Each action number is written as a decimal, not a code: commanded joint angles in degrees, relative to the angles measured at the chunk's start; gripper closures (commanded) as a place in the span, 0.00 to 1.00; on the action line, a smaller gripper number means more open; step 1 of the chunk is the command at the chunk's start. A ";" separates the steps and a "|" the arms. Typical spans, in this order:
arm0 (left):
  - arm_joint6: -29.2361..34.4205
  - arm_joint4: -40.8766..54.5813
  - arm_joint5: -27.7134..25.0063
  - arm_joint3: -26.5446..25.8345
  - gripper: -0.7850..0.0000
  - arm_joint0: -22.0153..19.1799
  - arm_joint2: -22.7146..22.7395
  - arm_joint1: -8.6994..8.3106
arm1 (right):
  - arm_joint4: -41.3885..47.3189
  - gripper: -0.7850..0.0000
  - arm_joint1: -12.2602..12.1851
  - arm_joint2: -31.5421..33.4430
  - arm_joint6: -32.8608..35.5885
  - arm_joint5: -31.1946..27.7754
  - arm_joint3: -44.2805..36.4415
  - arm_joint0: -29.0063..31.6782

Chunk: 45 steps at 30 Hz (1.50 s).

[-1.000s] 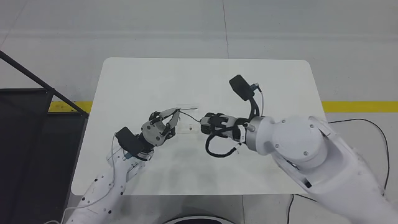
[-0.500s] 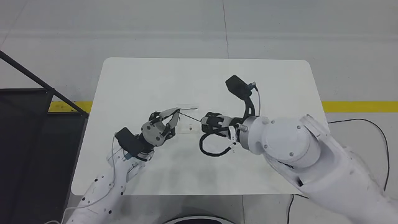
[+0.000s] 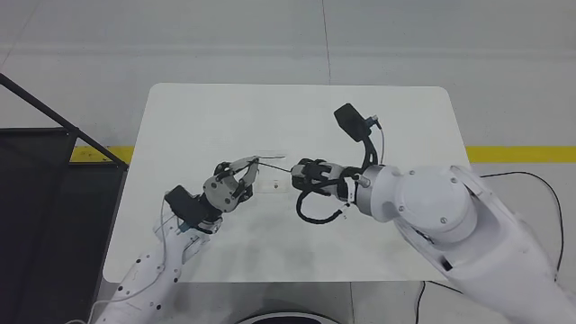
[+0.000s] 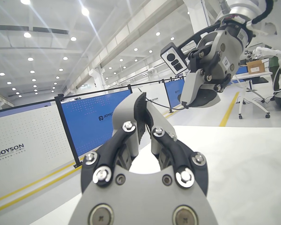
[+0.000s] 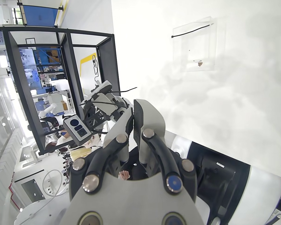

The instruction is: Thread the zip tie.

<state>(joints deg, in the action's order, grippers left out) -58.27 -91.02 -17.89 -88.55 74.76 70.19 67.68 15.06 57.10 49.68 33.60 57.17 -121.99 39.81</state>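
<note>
Top view, zip tie (image 3: pixel 274 169): thin black strip running between the two grippers, over the clear plate (image 3: pixel 273 186) that lies on the counter (image 3: pixel 405 117).
Top view, left gripper (image 3: pixel 254 166): at the plate's left side, fingers closed on one end of the strip.
Top view, right gripper (image 3: pixel 293 173): at the plate's right side, fingers closed on the other end.
Top view, second zip tie (image 3: pixel 270 156): flat along the plate's far edge, apart from both grippers.
Left wrist view, left gripper (image 4: pixel 144 99): fingers pressed together, pinching the strip at the pad tips.
Left wrist view, zip tie (image 4: pixel 165 105): runs in a slack curve from those tips to the right gripper (image 4: pixel 185 105), whose fingertips clamp it.
Right wrist view, right gripper (image 5: pixel 133 105): fingers pressed together. The contact with the strip is too fine to resolve.
Right wrist view, second zip tie (image 5: pixel 192 31): rests on the clear plate (image 5: pixel 208 57) near one edge, well apart from the fingers.
</note>
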 commanded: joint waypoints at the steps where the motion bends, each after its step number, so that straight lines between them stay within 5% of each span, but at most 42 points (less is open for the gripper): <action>1: -0.75 -0.34 0.28 -0.55 1.00 0.39 0.78 -0.15 | -0.89 1.00 -0.33 0.63 0.16 0.50 -0.63 0.51; 17: -1.10 -9.87 9.96 -5.92 1.00 6.45 3.63 -0.95 | -18.13 1.00 -6.01 5.16 7.07 0.83 -11.19 10.10; 45: -1.10 -9.87 9.96 -5.92 1.00 6.45 3.63 -0.95 | -17.71 1.00 -5.96 5.30 6.03 -0.95 -10.74 11.11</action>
<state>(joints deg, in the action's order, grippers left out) -59.37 -100.89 -7.92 -94.47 81.21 73.82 66.73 -2.93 51.11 54.87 40.30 57.50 -133.01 50.28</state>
